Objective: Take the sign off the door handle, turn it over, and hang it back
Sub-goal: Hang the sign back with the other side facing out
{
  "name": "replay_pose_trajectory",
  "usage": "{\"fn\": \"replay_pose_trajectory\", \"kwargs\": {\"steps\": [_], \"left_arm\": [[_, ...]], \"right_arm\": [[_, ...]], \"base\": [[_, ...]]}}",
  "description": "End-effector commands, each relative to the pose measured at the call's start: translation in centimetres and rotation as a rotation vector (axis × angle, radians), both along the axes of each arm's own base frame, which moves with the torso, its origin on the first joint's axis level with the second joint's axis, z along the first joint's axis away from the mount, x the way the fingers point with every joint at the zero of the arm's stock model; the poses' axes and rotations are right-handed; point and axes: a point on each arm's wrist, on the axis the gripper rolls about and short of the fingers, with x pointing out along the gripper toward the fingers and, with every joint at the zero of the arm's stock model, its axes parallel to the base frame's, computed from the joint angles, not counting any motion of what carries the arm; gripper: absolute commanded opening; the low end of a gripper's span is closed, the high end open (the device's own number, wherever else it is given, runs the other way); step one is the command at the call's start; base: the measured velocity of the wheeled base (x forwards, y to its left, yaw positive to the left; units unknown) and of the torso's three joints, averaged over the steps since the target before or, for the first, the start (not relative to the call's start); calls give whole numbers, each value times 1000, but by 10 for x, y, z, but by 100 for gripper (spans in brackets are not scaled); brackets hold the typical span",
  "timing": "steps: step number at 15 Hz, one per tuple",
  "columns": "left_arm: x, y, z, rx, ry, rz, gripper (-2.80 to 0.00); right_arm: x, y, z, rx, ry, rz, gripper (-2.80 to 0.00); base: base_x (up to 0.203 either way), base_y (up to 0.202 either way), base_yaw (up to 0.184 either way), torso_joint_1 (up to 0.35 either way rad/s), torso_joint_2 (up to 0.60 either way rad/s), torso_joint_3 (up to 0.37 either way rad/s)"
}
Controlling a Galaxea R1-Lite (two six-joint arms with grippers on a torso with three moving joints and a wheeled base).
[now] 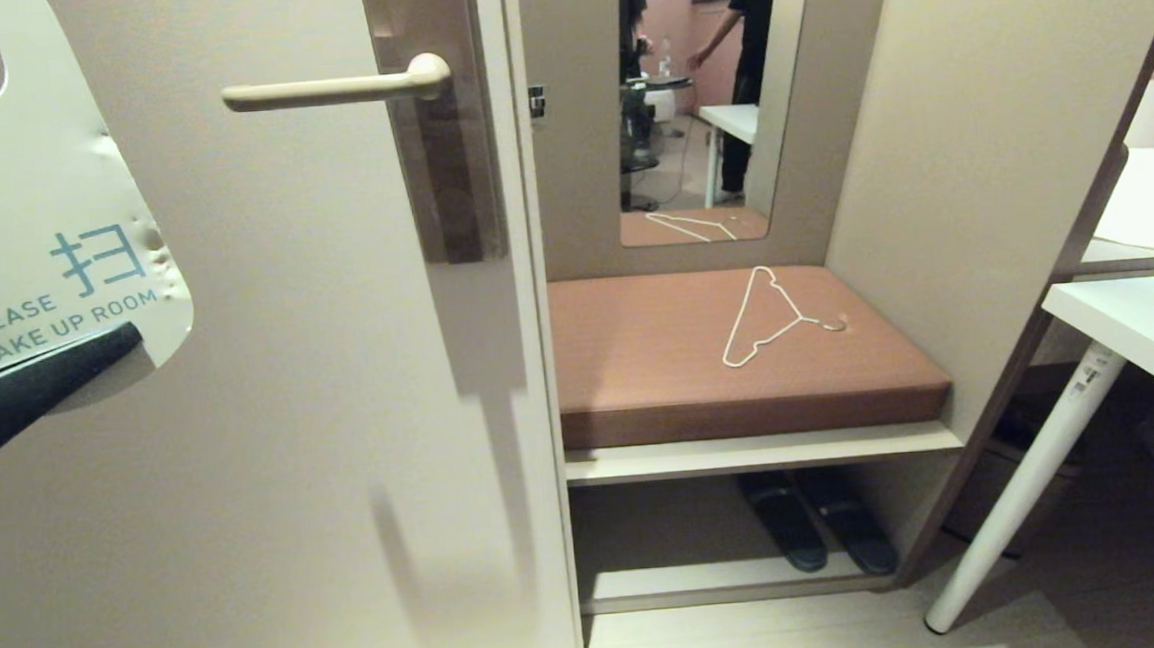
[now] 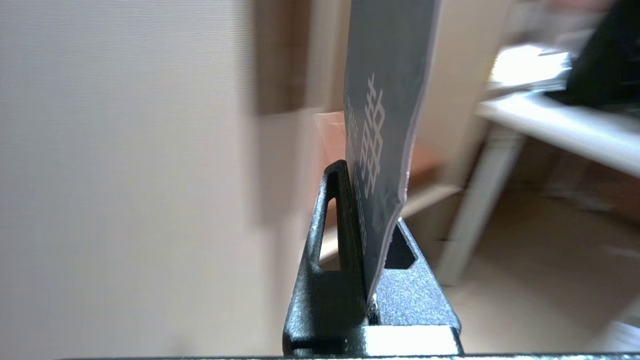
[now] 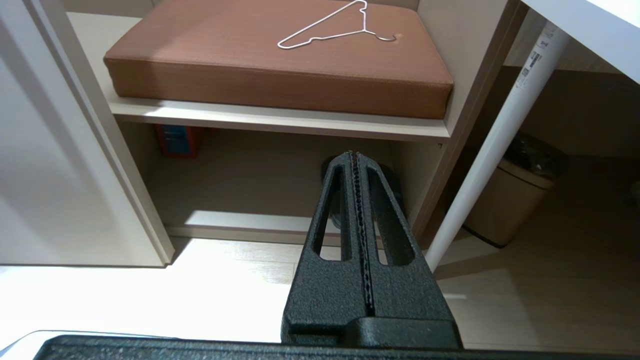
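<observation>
The sign hangs in the air at the far left of the head view, clear of the door, its white "PLEASE MAKE UP ROOM" side facing me. My left gripper is shut on its lower edge. In the left wrist view the sign stands edge-on between the black fingers, dark printed face showing. The door handle, a cream lever on a brownish plate, carries nothing. My right gripper is shut and empty, held level well above the floor, outside the head view.
A white wire hanger lies on the brown cushion of a bench right of the door. Dark slippers sit under it. A mirror reflects a standing person. A white table with a slanted leg stands right; a bin sits beneath.
</observation>
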Motion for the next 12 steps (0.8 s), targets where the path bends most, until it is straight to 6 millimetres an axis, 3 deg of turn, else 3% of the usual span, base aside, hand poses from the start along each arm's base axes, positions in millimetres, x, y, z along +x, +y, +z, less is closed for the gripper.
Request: {"fn": "replay_pose_trajectory", "kwargs": {"steps": [1,12], "left_arm": [[12,1,-2,33,18,54,-280],[95,2,11,197,111,372,-280]], "right_arm": [[0,0,0,0,2,0,-280],[0,0,0,0,3,0,-280]], "base": [[0,0,0,0,0,0],[0,0,0,0,0,0]]}}
